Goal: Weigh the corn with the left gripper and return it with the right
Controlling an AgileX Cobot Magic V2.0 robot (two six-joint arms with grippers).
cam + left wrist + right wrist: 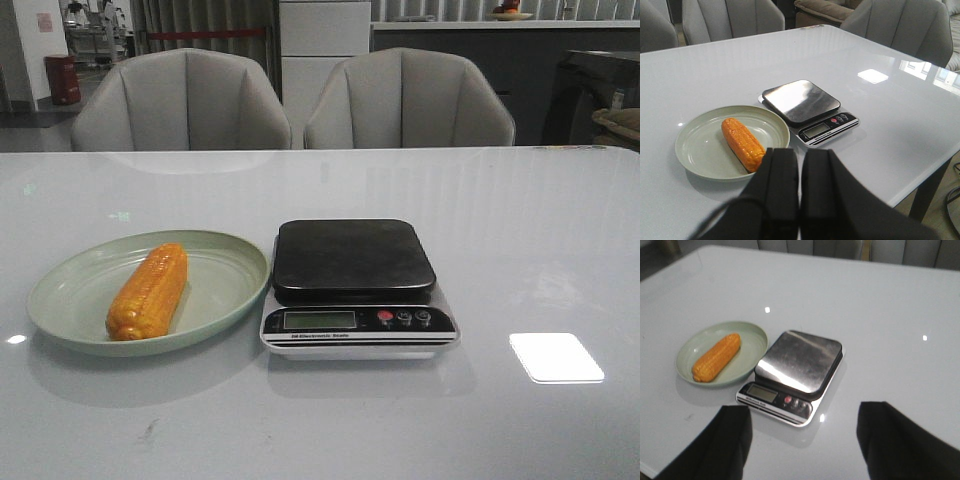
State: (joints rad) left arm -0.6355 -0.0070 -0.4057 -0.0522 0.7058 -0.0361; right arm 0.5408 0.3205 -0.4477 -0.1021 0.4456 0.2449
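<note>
Corn [148,292]: one orange-yellow cob, lying on the pale green plate [60,290] at lower left of the front view, long axis running from frame bottom toward upper right; untouched by either arm.

Scale [356,288]: just right of the plate, rims nearly touching; dark platform bare; display [319,320] showing no legible figure; three buttons to the display's right.

Left gripper [800,200]: bottom centre of the left wrist view, fingers [781,185] pressed together with only a thin seam between, holding nothing; raised above the table, nearest the plate's near rim.

Right gripper [805,440]: bottom of the right wrist view, fingers [892,437] wide apart, empty; raised over the table short of the scale.

Table [520,230]: glossy white, bright reflection at lower right of the front view; two grey chairs [180,100] behind, upper frame.

Progress, by judgement: nothing done yet; remaining, left-hand pick from the plate, placing on the platform, reading, then right-hand return to the plate.
</note>
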